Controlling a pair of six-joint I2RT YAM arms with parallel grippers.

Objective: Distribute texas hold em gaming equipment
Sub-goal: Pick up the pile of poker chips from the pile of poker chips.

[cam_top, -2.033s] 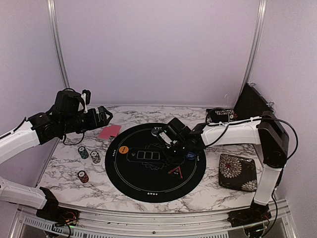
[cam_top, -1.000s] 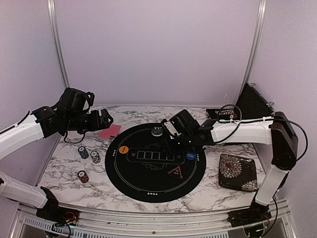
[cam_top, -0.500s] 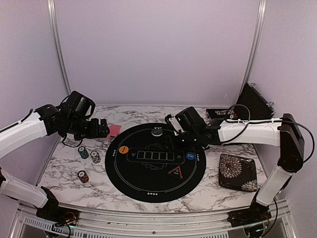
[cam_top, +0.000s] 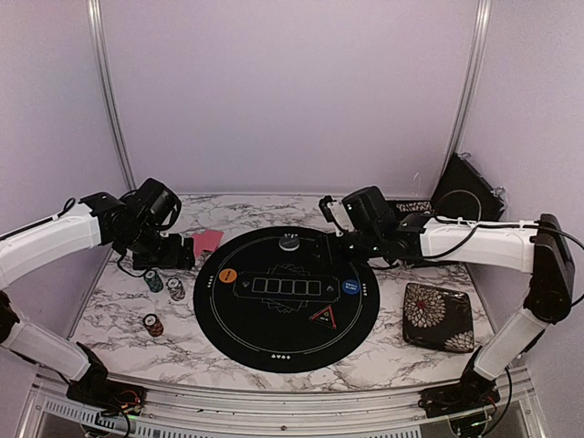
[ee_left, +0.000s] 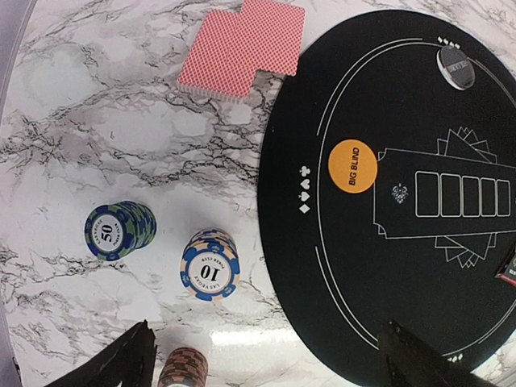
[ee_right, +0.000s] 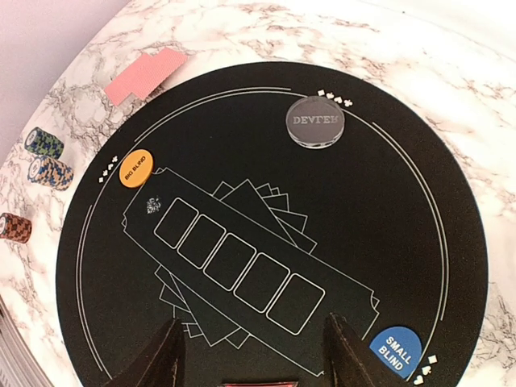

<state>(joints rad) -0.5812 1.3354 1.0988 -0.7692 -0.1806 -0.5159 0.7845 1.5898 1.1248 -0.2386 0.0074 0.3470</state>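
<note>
Orange btn [ee_left: 354, 165], blue btn [ee_right: 393, 352] and dealer btn [ee_right: 315, 121] are placed on mat [ee_right: 403, 201]. Cards [ee_left: 242, 44] and chip stacks [ee_left: 210, 264] (off-mat, left) not yet distributed. Left gripper [ee_left: 266, 355] is spread wide over chips; right gripper [ee_right: 256, 347] parted, empty.

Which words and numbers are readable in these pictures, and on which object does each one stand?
"BIG BLIND": orange button.
"SMALL BLIND": blue button.
"50": green-blue chip stack.
"10": orange-blue chip stack.
Grey disc: lettering unclear, perhaps "DEALER".
Rim print on both stacks: "LAS VEGAS".
</note>
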